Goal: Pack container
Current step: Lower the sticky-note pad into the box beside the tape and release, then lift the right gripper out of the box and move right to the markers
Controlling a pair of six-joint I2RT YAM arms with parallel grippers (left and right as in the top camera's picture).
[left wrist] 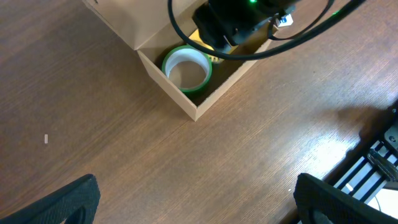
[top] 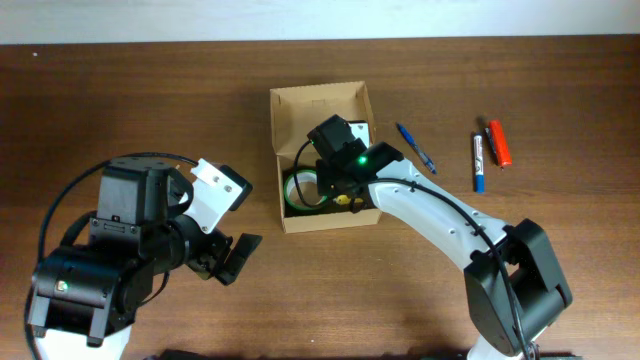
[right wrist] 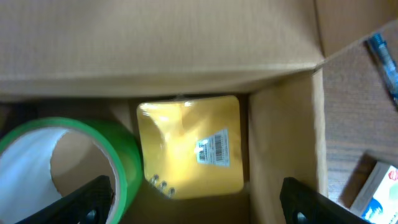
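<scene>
Black fingertips [right wrist: 87, 196] of the right gripper [right wrist: 199, 196] fill the bottom corners of its wrist view, set wide apart with nothing clamped between them. They hang over the box [right wrist: 283, 143], just above its contents. Below them a yellow packet [right wrist: 193, 152] with a small barcode label lies flat on the box floor, against the far wall. A green tape roll [right wrist: 127, 162] with a white core lies just beside the packet on the left. Past the right wall, a blue pen [right wrist: 382, 53] lies on the wooden table [right wrist: 354, 106].

From overhead, the box [top: 330, 222] sits a little above the middle of the table [top: 120, 90], its flap lid folded back on the far side. The right gripper [top: 335, 168] reaches over it from the lower right, covering much of the inside. The tape roll [top: 296, 192] shows at the box's left side. The blue pen [top: 415, 148] lies near the box on the right. A blue marker [top: 479, 163] and a red marker [top: 499, 143] lie farther right, close together.

The left gripper [top: 225, 262] hovers over bare table, left of and below the box, apart from it. In its wrist view the left gripper [left wrist: 196, 186] has its fingers spread to the frame's corners, empty. The box [left wrist: 168, 87] and tape roll [left wrist: 186, 67] show at the top of that view.
</scene>
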